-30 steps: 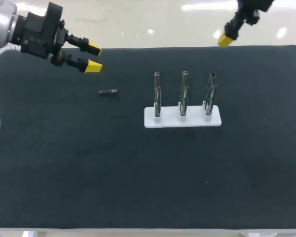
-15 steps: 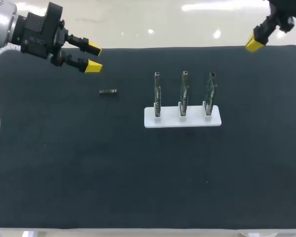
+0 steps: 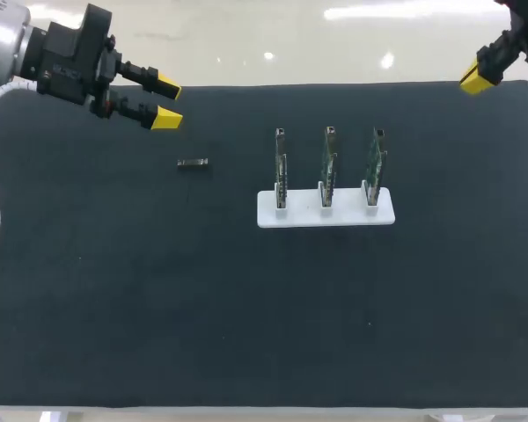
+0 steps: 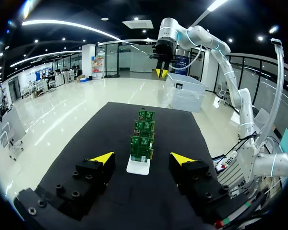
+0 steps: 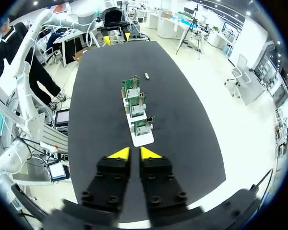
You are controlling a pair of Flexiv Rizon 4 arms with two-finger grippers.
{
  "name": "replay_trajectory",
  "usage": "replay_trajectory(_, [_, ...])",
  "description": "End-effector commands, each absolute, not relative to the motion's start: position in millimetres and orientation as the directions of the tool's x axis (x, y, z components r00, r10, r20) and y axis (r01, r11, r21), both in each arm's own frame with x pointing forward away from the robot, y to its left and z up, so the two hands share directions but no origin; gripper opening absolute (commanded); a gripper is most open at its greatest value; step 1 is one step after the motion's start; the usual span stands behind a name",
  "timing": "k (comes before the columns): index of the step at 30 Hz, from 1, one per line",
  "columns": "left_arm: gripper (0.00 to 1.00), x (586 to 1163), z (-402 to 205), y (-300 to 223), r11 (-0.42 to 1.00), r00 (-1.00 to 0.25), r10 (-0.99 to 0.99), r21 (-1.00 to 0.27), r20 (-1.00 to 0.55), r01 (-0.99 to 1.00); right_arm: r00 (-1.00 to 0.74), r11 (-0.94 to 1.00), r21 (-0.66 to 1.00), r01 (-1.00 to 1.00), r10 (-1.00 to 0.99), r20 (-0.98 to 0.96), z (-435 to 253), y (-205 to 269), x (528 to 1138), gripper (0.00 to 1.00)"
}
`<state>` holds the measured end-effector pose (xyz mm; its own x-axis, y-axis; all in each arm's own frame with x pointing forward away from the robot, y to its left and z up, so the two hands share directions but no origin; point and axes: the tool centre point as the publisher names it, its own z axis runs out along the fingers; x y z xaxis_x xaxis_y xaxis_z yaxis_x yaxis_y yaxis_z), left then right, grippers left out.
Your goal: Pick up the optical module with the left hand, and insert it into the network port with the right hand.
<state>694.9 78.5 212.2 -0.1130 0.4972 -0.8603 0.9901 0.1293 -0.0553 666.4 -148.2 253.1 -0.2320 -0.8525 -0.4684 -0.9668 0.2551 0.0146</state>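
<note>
Step in hand, as I judged it: pick-up not yet begun. Optical module (image 3: 192, 163) lay on the desk (image 3: 246, 308), left of centre, w/ the port boards (image 3: 326, 167) to its right. My left jaws, apart & empty, hung upper left; next they'd need to drop down-right onto it. My right jaws, together, sat upper right. Vs 1 s ago: right arm (image 3: 521, 42) had swung from top centre to the corner; left & module unmoved.

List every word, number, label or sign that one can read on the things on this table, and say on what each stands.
No text can be read here.
Small dark rectangular optical module: too small to show any print.
Three upright green circuit boards: any markings are too small to read.
Flat white plastic base: no text shows.
Black table cover: no text shows.
Yellow-tipped left claw and right claw: no text shows.
</note>
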Motion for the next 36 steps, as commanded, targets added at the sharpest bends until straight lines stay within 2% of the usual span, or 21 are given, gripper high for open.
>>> replay_trajectory(1, [1.0, 695.8, 212.4, 77.8, 0.129, -0.115, 0.501, -0.057, -0.858, 0.99, -0.232, 0.256, 0.014, -0.967, -0.852, -0.469, 252.7, -147.7, 666.4, 1.0])
replay_trajectory(7, [1.0, 695.8, 212.4, 77.8, 0.129, -0.115, 0.501, -0.057, -0.858, 0.99, -0.232, 0.256, 0.014, -0.967, -0.852, -0.469, 252.7, -147.7, 666.4, 1.0])
replay_trajectory(13, [1.0, 726.9, 207.4, 85.3, 0.065, -0.077, 0.696, -0.044, -0.714, 0.997, -0.232, 0.256, 0.014, -0.967, -0.852, -0.469, 252.7, -147.7, 666.4, 1.0])
replay_trajectory(20, [1.0, 766.0, 206.2, 117.0, 0.103, -0.107, 0.789, -0.041, -0.605, 0.994, -0.232, 0.256, 0.014, -0.967, -0.852, -0.469, 252.7, -147.7, 666.4, 1.0])
replay_trajectory(36, [1.0, 793.8, 164.9, 116.7, 0.055, -0.038, 0.975, 0.071, -0.217, 0.996, -0.232, 0.256, 0.014, -0.967, -0.852, -0.469, 252.7, -147.7, 666.4, 1.0])
